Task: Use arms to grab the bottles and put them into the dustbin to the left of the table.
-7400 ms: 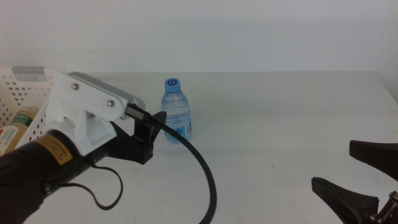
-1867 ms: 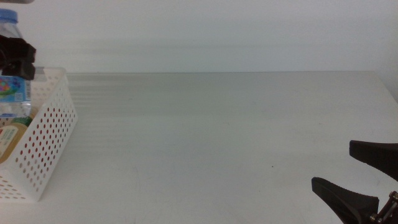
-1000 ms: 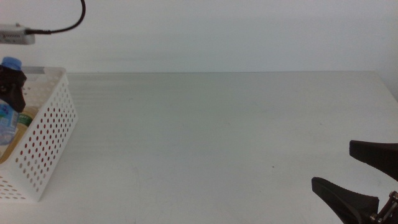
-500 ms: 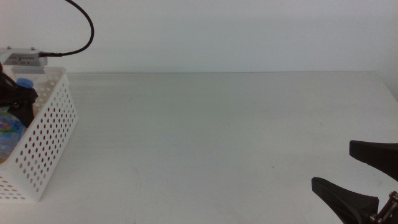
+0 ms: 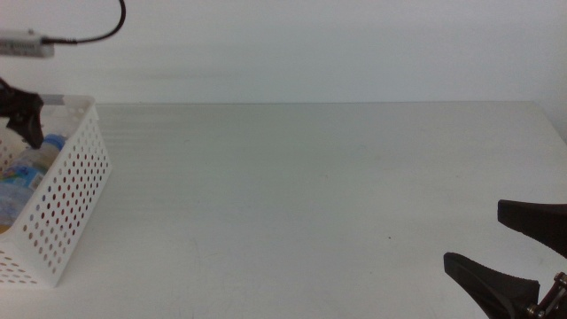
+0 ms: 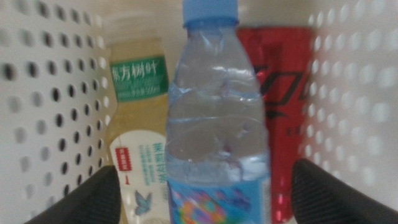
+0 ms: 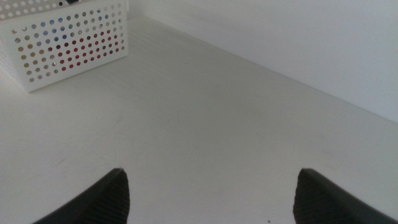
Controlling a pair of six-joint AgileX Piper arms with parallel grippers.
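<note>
Left wrist view shows the water bottle (image 6: 219,118), yellow bottle (image 6: 140,118) and cola can (image 6: 287,106) inside the basket (image 6: 50,106); left gripper (image 6: 205,202) spread wide above, empty. Nothing seems left.

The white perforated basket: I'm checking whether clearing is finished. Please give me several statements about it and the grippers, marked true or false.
1. The blue-capped water bottle lies inside the white perforated basket. True.
2. The red cola can stands on the white table. False: it is in the basket.
3. The left gripper clamps the water bottle. False: its jaws stand apart, open.
4. The right gripper waits at the table's near right. True.
5. The yellow-liquid bottle is in the basket. True.
</note>
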